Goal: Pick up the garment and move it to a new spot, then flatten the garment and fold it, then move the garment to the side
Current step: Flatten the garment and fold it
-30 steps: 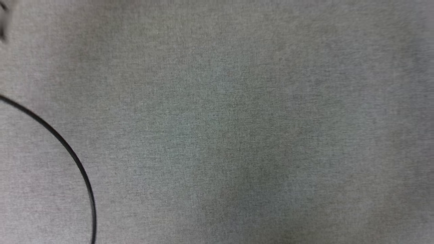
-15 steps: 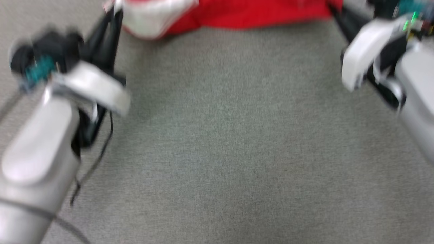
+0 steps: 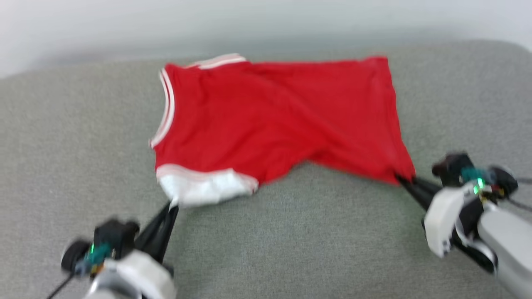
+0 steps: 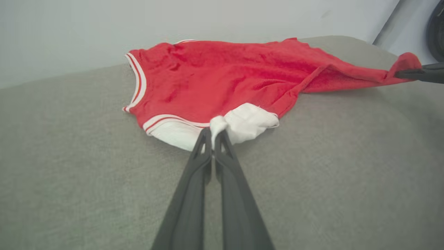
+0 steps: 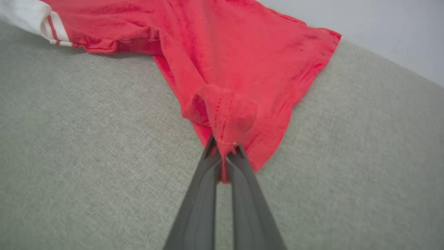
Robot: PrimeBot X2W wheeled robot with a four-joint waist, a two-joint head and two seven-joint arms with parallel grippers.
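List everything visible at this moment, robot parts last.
garment: one, red with a white striped-trim sleeve, lying crumpled on the grey surface, held at two ends
grey fabric surface: one, grey, under the garment
wall: one, pale, behind the surface
dark rounded object: one, black, upper right corner of left wrist view, cut off, unidentifiable
left gripper: one, dark fingers, shut on the white sleeve
right gripper: one, dark fingers, shut on a red hem corner
arms: two, pale grey, left arm lower left, right arm lower right of head view
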